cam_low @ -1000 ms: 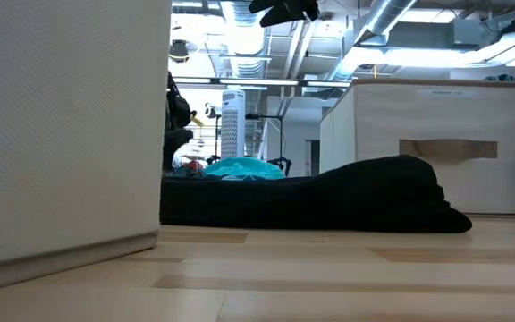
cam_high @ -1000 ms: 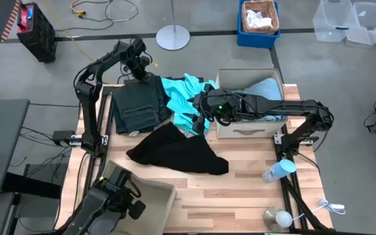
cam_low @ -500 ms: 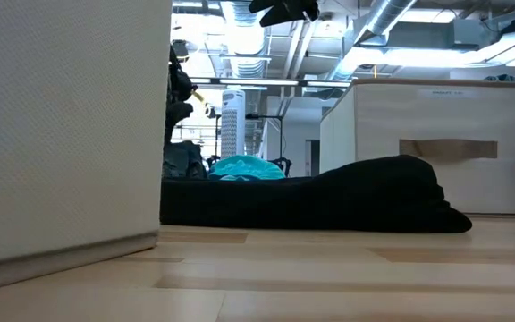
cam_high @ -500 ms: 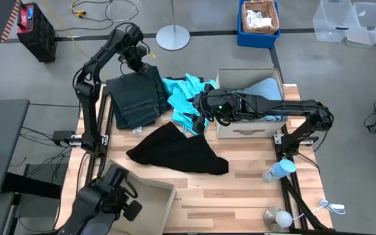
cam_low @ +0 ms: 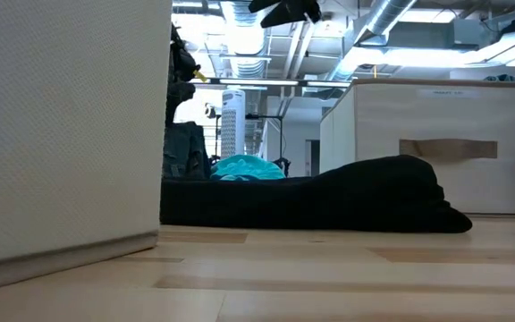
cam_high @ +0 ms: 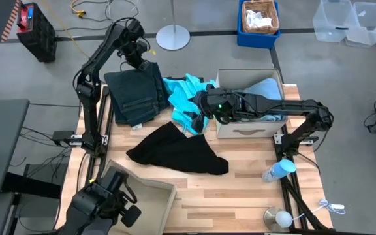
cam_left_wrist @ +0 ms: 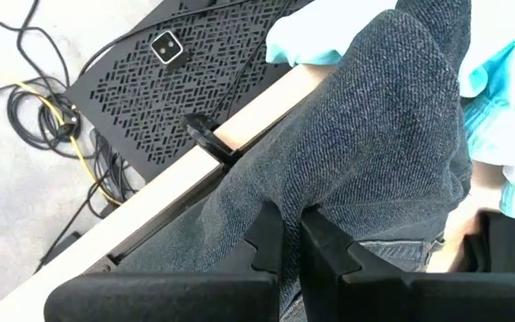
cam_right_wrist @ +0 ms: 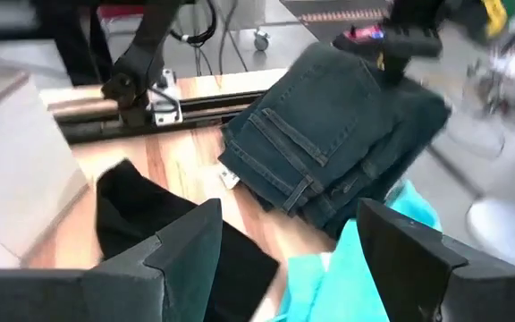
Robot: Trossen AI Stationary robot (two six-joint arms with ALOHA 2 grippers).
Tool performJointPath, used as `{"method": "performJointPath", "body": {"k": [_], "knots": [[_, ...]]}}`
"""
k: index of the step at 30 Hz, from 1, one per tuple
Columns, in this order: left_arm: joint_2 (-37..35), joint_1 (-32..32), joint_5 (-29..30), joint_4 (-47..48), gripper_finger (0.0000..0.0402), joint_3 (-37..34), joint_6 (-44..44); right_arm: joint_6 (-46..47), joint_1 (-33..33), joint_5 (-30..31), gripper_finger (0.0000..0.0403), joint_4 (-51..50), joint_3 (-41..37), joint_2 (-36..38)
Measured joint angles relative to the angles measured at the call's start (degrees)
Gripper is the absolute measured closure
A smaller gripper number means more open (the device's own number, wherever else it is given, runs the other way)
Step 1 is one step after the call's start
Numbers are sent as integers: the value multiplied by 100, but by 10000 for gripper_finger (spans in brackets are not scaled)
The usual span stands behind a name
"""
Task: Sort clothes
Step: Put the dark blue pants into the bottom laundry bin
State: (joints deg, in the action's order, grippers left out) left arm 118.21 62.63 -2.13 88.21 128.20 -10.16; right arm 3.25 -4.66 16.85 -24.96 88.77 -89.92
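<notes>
Dark green garment (cam_high: 136,98), apparently denim, hangs creased.

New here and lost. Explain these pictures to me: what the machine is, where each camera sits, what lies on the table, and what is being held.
Two dark robot arms work at a wooden table. One camera looks straight down, one sits at table height, and one rides on each wrist. The left gripper is shut on the dark green garment, lifting one end at the table's far edge. The right gripper hovers open over the turquoise garment. The black garment lies flat nearer the front. The pale blue garment sits in a beige bin; a second bin stands at the front.
</notes>
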Motion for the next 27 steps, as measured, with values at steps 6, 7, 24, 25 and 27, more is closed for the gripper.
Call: {"method": "performJointPath", "body": {"k": [6,7,24,25,27], "knots": [[0,-15,7,89,394,4,33,1150,-923,-623,127,-731,1,-442],[0,-17,6,92,394,4,26,1128,-1025,-720,127,-841,-5,-533],[0,-32,-6,103,394,4,13,1172,-1156,-347,127,-1063,529,-2222],[0,-31,-6,103,394,4,13,1176,-1156,-345,127,-1109,610,-2322],[0,-31,-8,105,394,4,15,1225,-1163,-342,127,-1172,791,-2529]]}}
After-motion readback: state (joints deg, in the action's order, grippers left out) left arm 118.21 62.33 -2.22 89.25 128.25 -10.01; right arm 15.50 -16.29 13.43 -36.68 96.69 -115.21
